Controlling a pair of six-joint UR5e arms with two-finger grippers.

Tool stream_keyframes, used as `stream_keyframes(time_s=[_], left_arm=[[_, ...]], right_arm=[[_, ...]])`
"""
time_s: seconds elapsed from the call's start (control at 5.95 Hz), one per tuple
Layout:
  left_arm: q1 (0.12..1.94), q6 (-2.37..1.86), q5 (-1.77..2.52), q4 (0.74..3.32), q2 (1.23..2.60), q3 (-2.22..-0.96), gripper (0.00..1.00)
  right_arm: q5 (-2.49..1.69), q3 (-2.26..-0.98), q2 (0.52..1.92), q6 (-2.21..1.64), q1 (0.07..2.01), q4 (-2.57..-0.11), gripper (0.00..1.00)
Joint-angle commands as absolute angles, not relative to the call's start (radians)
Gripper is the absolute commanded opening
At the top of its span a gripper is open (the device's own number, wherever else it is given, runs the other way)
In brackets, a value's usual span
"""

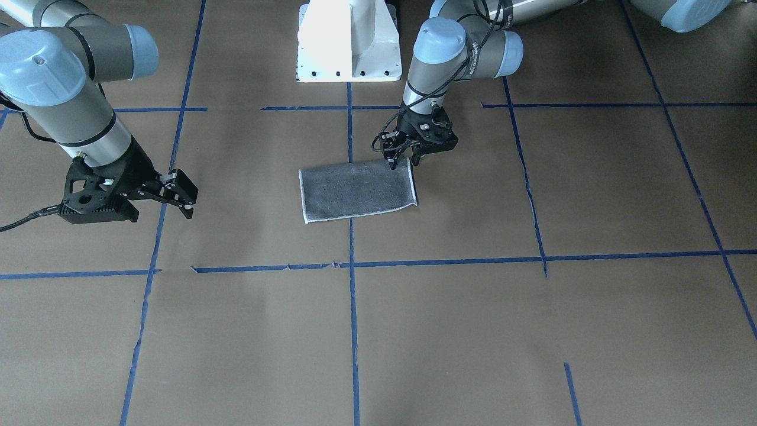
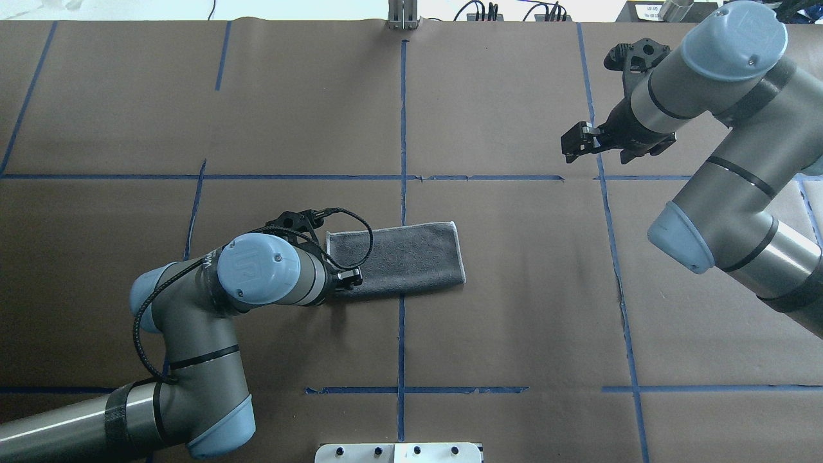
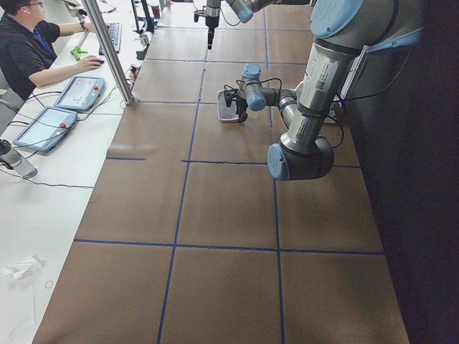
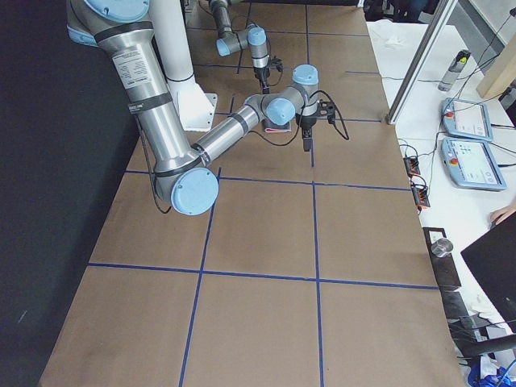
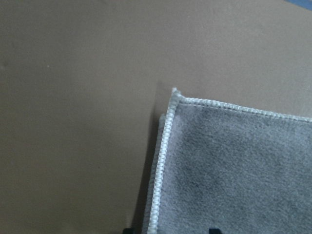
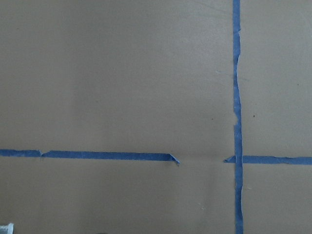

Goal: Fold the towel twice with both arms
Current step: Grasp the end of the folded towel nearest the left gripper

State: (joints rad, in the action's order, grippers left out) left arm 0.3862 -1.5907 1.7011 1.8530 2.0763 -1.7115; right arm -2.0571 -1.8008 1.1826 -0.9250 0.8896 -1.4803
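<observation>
Towel (image 1: 356,190) folded — left jaws seemingly apart.

Cover: we see brown paper (image 1: 449,331) over the table.
Markings: blue tape lines (image 1: 353,331) in a grid.
Base: white metal pedestal (image 1: 349,41).
Bench: a black-shirted person (image 3: 29,50) beside two grey tablets (image 3: 79,92).

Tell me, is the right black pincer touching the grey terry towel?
Apart. Overhead view shows the black right pincer far from the grey terry towel.
</observation>
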Motion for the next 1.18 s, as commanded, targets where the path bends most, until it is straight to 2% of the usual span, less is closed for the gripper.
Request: stream_keyframes(time_s=[0.0,0.17,0.34,0.5,0.67,1.01], left_arm=[[0.384,-1.592,1.701,1.853,2.075,-1.71,0.33],[0.385,-1.592,1.701,1.853,2.075,-1.71,0.17],[0.385,-1.591,1.703,1.853,2.077,-1.712,0.06],[0.382,-1.591,1.704,1.845,2.083,-1.718,0.0],[0.382,-1.592,1.704,1.803,2.091,-1.738,0.0],[0.377,-1.591,1.701,1.669,2.211,-1.726,0.0]], right_arm=[[-2.056,-1.801,1.183,-0.925,0.89,-1.48,1.0],[-2.054,-1.801,1.183,-0.925,0.891,-1.48,1.0],[-2.054,-1.801,1.183,-0.925,0.89,-1.48,1.0],[-2.054,-1.801,1.183,-0.925,0.89,-1.48,1.0],[-2.056,-1.799,1.183,-0.925,0.891,-1.48,1.0],[-2.063,-1.798,1.184,-0.922,0.899,-1.48,1.0]])
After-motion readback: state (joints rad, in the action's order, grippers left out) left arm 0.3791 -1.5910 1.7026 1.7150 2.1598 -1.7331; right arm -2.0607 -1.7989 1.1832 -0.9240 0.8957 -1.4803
